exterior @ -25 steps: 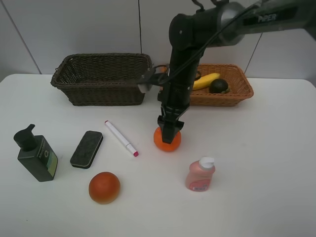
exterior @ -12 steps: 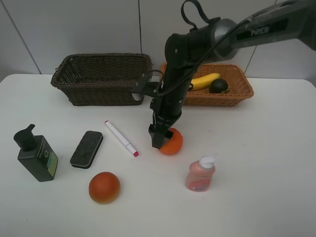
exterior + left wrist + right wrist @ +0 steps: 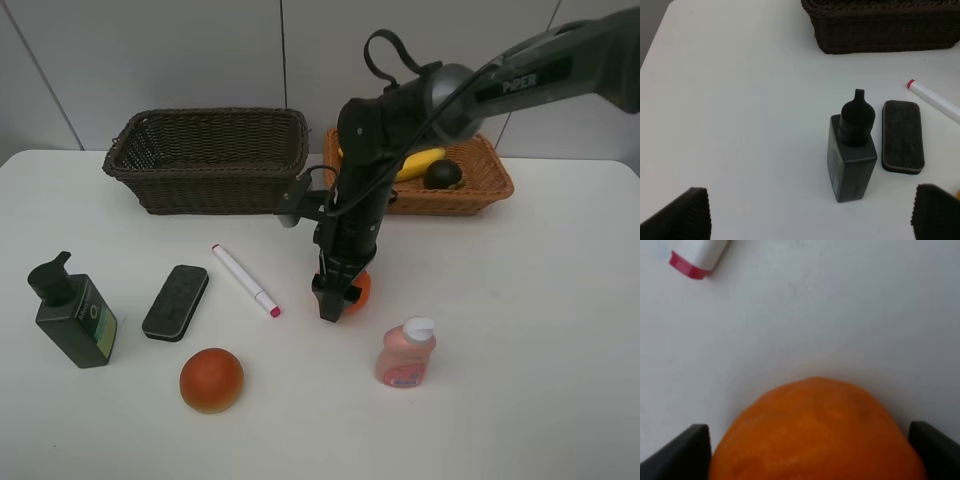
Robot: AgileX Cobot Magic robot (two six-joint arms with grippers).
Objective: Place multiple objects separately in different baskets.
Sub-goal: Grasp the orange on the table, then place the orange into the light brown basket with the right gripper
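Observation:
My right gripper (image 3: 335,300) points straight down over the bumpy tangerine (image 3: 359,290) in the middle of the table. It is open, and the right wrist view shows the tangerine (image 3: 815,435) filling the gap between its fingers. A banana (image 3: 420,163) and a dark green fruit (image 3: 442,174) lie in the light tan basket (image 3: 480,192). The dark brown basket (image 3: 210,190) holds nothing I can see. My left gripper (image 3: 807,215) hovers open off to the side, facing the green pump bottle (image 3: 852,160) and the black eraser (image 3: 902,136).
The white marker (image 3: 243,279) lies left of the tangerine, with the eraser (image 3: 176,301) and the pump bottle (image 3: 75,315) further left. A red-orange ball fruit (image 3: 211,380) sits near the front. The pink bottle (image 3: 405,355) stands just right of my right gripper.
My right gripper dropped lower and now straddles the tangerine, which shifted slightly to the right. The other objects have not moved.

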